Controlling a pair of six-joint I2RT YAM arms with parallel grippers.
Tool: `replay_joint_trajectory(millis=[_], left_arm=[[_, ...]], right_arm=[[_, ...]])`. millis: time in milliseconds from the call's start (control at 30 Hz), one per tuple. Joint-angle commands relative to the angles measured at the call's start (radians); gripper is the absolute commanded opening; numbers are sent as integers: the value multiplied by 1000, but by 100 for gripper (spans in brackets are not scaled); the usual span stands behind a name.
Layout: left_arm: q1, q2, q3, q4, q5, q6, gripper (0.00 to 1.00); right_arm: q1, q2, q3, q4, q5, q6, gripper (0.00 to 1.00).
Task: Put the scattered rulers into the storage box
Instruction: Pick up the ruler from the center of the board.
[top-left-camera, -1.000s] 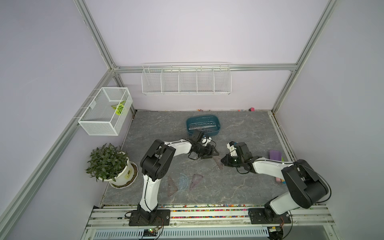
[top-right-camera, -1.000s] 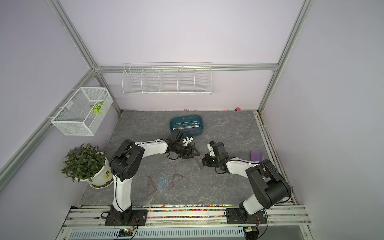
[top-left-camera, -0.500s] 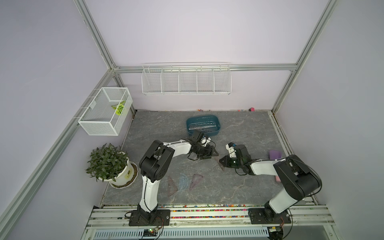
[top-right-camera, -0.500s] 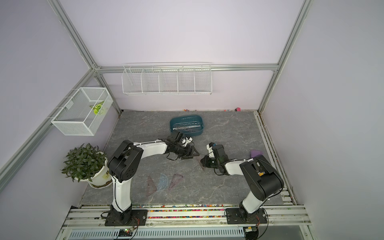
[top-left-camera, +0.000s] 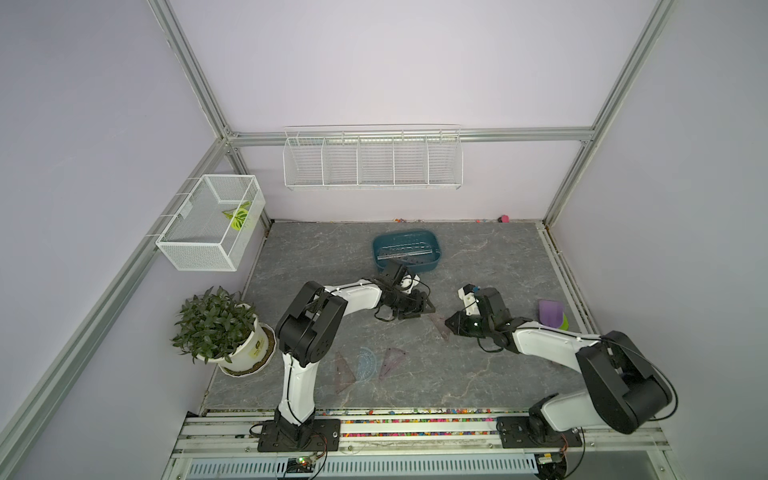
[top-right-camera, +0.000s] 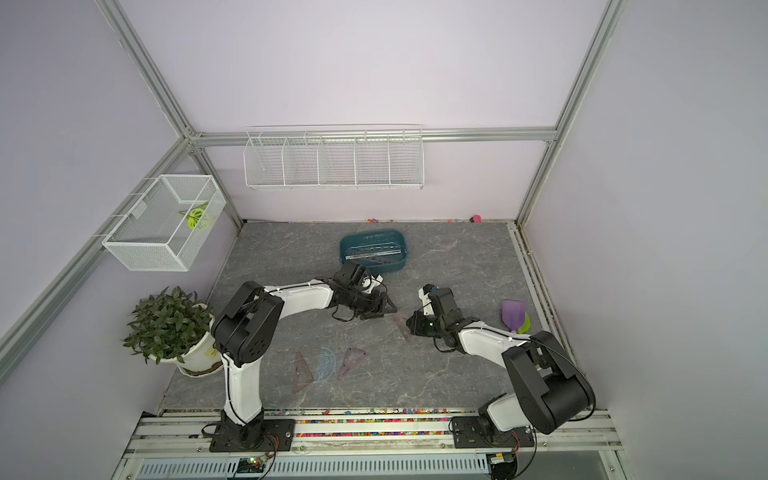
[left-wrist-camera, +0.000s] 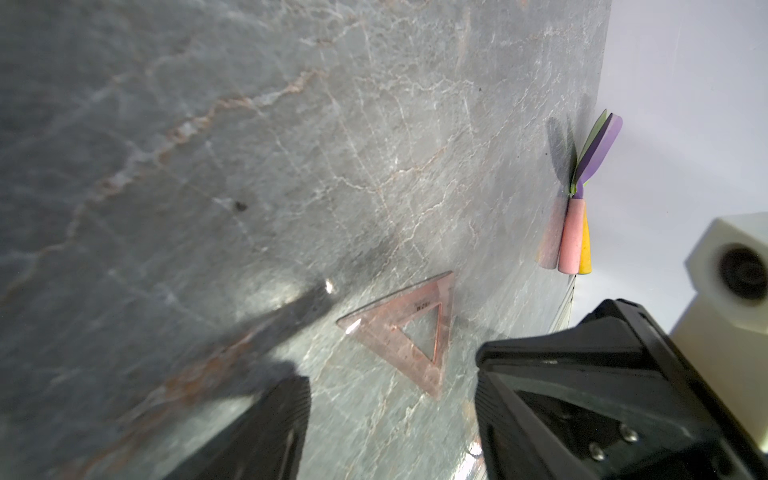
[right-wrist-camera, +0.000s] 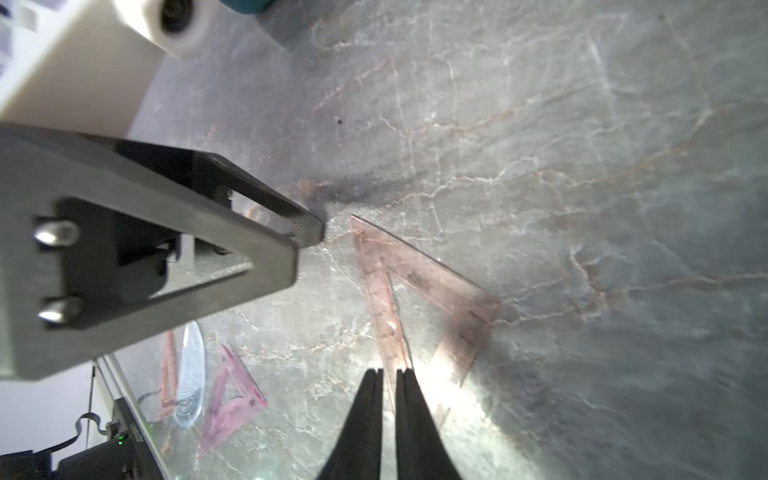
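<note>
The dark teal storage box (top-left-camera: 417, 269) (top-right-camera: 343, 246) stands at the back of the table with long straight rulers (top-left-camera: 405, 250) inside. A brownish triangle ruler (top-left-camera: 440, 330) (top-right-camera: 402, 326) (left-wrist-camera: 382, 324) (right-wrist-camera: 449, 286) lies flat between the two grippers. My left gripper (top-left-camera: 422, 312) (top-right-camera: 384, 311) (left-wrist-camera: 390, 374) hangs open just left of it, empty. My right gripper (top-left-camera: 448, 323) (top-right-camera: 409, 324) (right-wrist-camera: 388, 372) has its jaws almost together, tips over one strip of that triangle. Nearer the front lie a triangle (top-left-camera: 344, 372) (right-wrist-camera: 168, 374), a bluish protractor (top-left-camera: 365, 363) (right-wrist-camera: 191, 374) and a pinkish triangle (top-left-camera: 392, 359) (right-wrist-camera: 232, 399).
A potted plant (top-left-camera: 216, 328) stands at the table's left edge. Purple and green scoops (top-left-camera: 550, 313) and pastel sticks (left-wrist-camera: 571, 237) lie by the right edge. Wire baskets (top-left-camera: 212, 226) (top-left-camera: 372, 160) hang on the walls. The left gripper's finger (right-wrist-camera: 291, 224) sits close to the triangle's corner.
The right arm's elbow swung in and back out while its gripper stayed at the triangle. The left arm has barely moved.
</note>
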Motion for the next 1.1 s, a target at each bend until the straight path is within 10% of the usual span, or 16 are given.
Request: replay_joint_trajectory(millis=[0,1067], left_arm=[[-11,61,-19,-103,-58,5,70],[15,114,-2,-61,-33,-5,67]], right_arm=[[-8,22,-41,-16,21,-8,20],[-18,163,63,81,-24,-7,14]])
